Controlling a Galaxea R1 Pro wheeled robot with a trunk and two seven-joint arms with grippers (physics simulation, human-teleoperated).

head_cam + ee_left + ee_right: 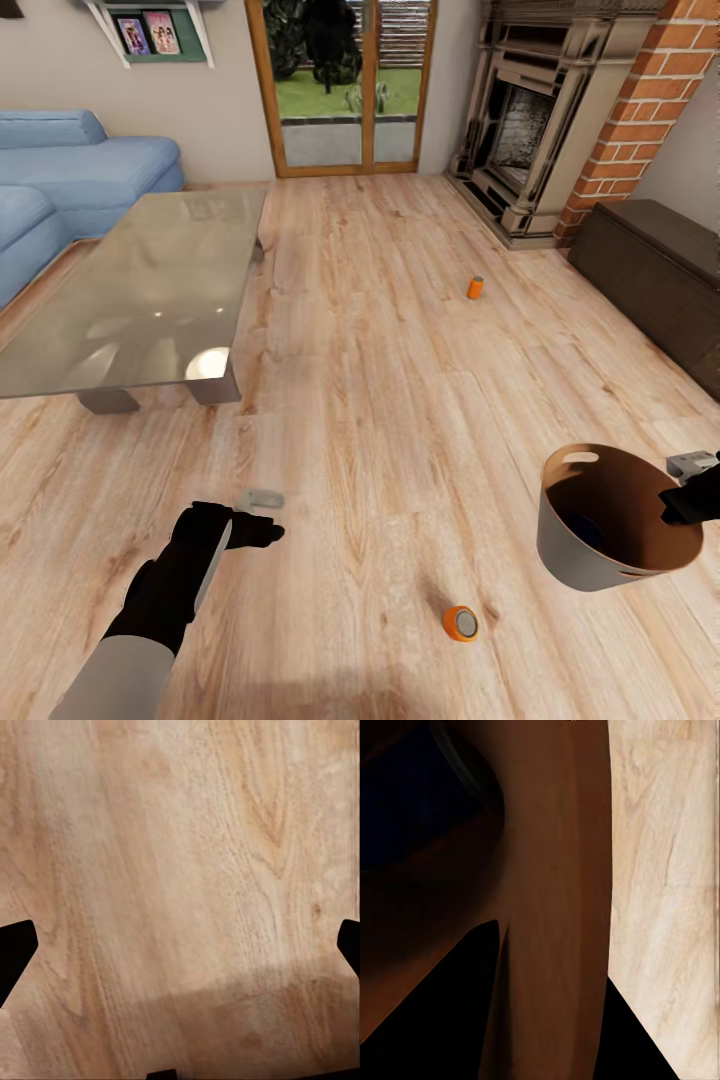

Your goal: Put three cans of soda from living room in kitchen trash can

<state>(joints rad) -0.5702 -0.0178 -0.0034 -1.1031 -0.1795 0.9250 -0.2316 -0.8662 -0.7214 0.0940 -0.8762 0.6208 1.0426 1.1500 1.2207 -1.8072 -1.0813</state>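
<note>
The blue can (588, 530) lies in the bin (560, 545), gripped by the right pincer (678, 505); two orange cans (461, 623) remain on the floor (400, 420); left pincer (262, 515) released.

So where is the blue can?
In the head view, the blue can lies inside the bin held at the robot's right, near the orange can on the floor.

Evenly bright, soft daylight from the glass doors (347, 85). Pale glare patches on the coffee table (150, 290) glass. Faint shadow band across the floor (225, 1020) under the left wrist. Deep gloom inside the bin (450, 870). Slightly soft rendering, wide-angle stretch at edges.
</note>
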